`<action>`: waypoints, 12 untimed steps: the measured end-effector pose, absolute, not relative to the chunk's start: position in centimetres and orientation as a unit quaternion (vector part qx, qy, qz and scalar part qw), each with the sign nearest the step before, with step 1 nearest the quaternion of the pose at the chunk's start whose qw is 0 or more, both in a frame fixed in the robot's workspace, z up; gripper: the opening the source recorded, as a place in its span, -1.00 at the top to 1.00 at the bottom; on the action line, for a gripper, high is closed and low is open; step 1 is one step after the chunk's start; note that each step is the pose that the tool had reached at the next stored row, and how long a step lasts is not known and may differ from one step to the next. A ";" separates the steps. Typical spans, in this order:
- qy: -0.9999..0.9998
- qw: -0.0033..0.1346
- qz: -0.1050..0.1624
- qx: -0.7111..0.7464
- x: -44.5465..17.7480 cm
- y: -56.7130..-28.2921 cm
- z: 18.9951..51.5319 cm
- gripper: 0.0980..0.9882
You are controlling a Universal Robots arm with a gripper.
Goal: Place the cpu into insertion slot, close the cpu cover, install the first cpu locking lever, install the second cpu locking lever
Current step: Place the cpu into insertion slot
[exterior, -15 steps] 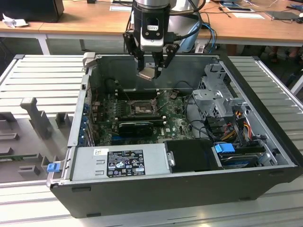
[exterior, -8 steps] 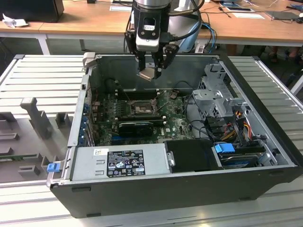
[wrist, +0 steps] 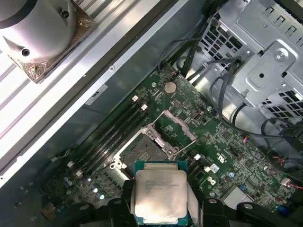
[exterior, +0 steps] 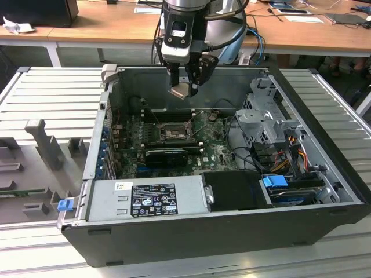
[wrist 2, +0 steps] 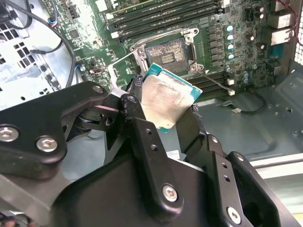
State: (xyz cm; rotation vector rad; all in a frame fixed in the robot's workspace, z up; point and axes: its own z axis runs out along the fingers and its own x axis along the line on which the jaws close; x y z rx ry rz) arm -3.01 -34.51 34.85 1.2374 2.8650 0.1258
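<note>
Surface (exterior: pixel 52 87): ribbed grey metal, carrying the open computer case (exterior: pixel 232 237) across the centre of the exterior view.
Motherboard (exterior: pixel 217 152): green, lying on the case floor.
Tool (exterior: pixel 183 88): upper centre of the frame, clamped on the cpu (wrist 2: pixel 166 101), above the board.
Insertion slot (exterior: pixel 172 134): mid-frame, below the tool, with its cpu cover (wrist: pixel 179 128) raised.
Cpu: tilted between the fingers, well clear of the slot.
</note>
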 end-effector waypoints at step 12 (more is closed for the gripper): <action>0.901 0.011 0.040 0.432 -3.0 -34.5 34.8 0.03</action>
